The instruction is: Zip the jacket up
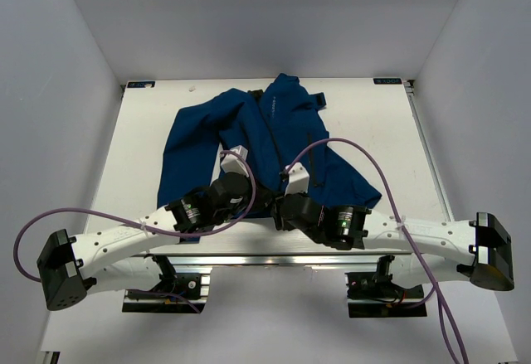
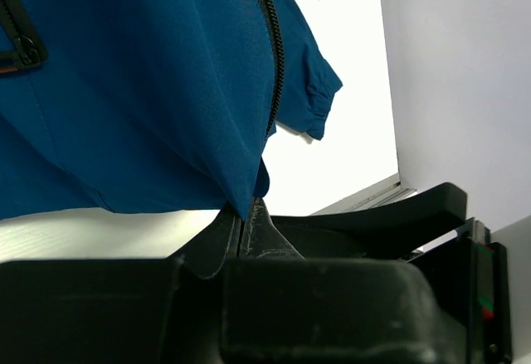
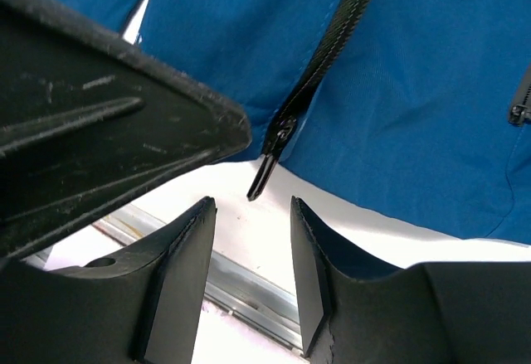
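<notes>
The right hand (image 3: pixel 251 211), fingers apart, sits just short of the zipper pull (image 3: pixel 265 172) dangling at the near edge of the jacket (image 3: pixel 415 90) on the table (image 1: pixel 133 132). The zipper (image 3: pixel 332 41) runs straight away from it. The left hand (image 2: pixel 242 227) is clamped on the jacket alongside.

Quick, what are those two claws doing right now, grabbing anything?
Left gripper: closed, pinching the bottom edge of the royal-blue soft fabric jacket.
Right gripper: open, holding nothing; the black zipper pull sits just ahead, untouched.

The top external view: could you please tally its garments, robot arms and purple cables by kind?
Jacket: 1
Robot arms: 2, left arm and right arm
Purple cables: 2, left cable and right cable
Total: 5
</notes>
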You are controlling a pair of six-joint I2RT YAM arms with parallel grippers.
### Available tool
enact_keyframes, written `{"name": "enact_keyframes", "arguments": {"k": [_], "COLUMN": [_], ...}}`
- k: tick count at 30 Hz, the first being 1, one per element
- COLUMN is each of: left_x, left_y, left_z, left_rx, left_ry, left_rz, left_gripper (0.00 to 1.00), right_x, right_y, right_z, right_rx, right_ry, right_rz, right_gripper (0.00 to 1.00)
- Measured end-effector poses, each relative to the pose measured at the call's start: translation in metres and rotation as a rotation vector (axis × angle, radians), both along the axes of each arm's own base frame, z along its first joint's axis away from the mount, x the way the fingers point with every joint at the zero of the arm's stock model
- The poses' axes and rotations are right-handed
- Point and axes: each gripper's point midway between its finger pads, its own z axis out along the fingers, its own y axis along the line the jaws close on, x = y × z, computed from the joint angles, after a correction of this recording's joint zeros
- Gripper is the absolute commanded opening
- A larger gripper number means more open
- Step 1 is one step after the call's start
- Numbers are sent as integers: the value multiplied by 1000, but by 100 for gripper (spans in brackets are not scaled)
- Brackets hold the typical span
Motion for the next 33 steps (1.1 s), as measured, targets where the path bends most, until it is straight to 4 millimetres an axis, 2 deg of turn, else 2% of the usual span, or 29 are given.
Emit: {"name": "enact_keyframes", "arguments": {"k": [9, 20, 28, 30, 33], "left_x": [-2, -3, -3, -4, -4], "left_y": [-3, -3, -4, -5, -5], "left_z": [2, -1, 0, 0, 0], "left_rx": [-18, -18, -26, -27, -27], "left_ry": [3, 7, 7, 7, 8], "left_rz": [-16, -20, -24, -27, -28], "left_gripper": [0, 0, 0, 0, 0], "right_x": [8, 15, 18, 18, 18], "right_y": [1, 1, 0, -1, -2], "right_z": [7, 6, 8, 8, 7], "right_rx": [36, 30, 39, 36, 27], "right_ry": [-24, -40, -47, -49, -50], "right_rz": [-57, -96, -121, -124, -124], "right_gripper": [45, 34, 11, 0, 0]}}
